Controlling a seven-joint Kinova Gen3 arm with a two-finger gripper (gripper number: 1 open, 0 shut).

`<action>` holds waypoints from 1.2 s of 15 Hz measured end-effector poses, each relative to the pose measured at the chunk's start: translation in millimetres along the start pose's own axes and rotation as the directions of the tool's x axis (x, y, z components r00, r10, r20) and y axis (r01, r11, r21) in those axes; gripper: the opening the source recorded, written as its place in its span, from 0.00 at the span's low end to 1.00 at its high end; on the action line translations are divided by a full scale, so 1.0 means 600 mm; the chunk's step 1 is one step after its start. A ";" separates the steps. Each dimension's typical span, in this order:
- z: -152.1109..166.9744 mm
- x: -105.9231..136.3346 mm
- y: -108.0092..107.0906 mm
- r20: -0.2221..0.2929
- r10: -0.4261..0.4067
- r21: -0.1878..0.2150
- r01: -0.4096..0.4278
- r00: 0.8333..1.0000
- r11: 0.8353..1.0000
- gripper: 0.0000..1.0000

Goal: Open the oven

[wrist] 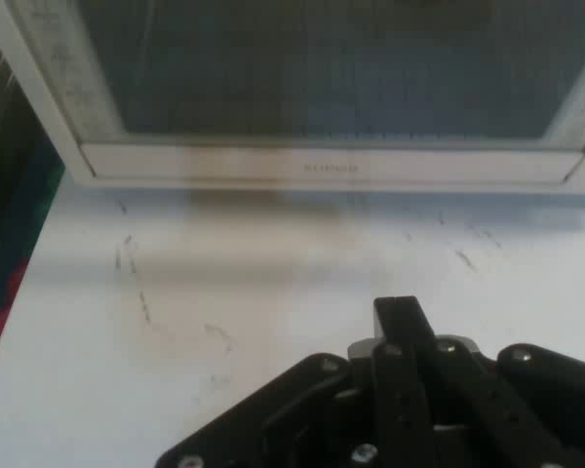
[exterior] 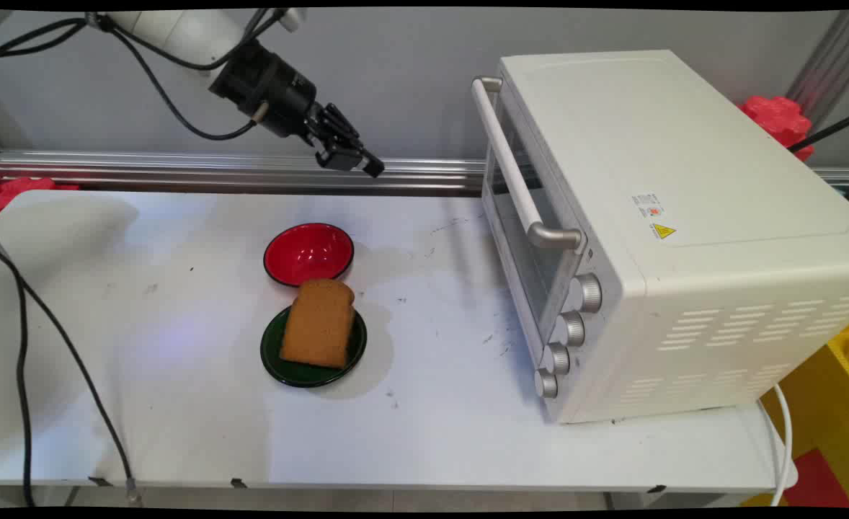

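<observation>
The clenched, empty claw (exterior: 367,164) hangs above the table (exterior: 179,404), facing the toaster oven (exterior: 655,238).

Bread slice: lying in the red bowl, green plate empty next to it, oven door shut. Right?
Not quite. The main view shows the bread slice lying on the green plate; it is the red bowl behind it that is empty. The oven door is shut, as you say.
</observation>
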 end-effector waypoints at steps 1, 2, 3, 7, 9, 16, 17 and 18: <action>0.002 0.006 -0.001 -0.004 0.000 -0.001 0.000 1.000 1.000 0.00; 0.006 0.018 -0.002 -0.014 0.001 -0.002 -0.001 1.000 1.000 0.00; 0.009 0.029 -0.002 -0.022 0.002 -0.002 -0.002 1.000 1.000 0.00; 0.020 0.075 -0.006 -0.058 0.007 0.004 -0.007 0.998 1.000 0.00; 0.024 0.101 -0.008 -0.079 0.010 0.006 -0.010 0.997 1.000 0.00; 0.042 0.195 -0.009 -0.147 0.034 -0.010 -0.036 0.988 0.999 0.00; 0.045 0.204 -0.008 -0.149 0.036 -0.016 -0.039 0.988 0.999 0.00; 0.048 0.210 -0.007 -0.148 0.037 -0.021 -0.040 0.988 0.999 0.00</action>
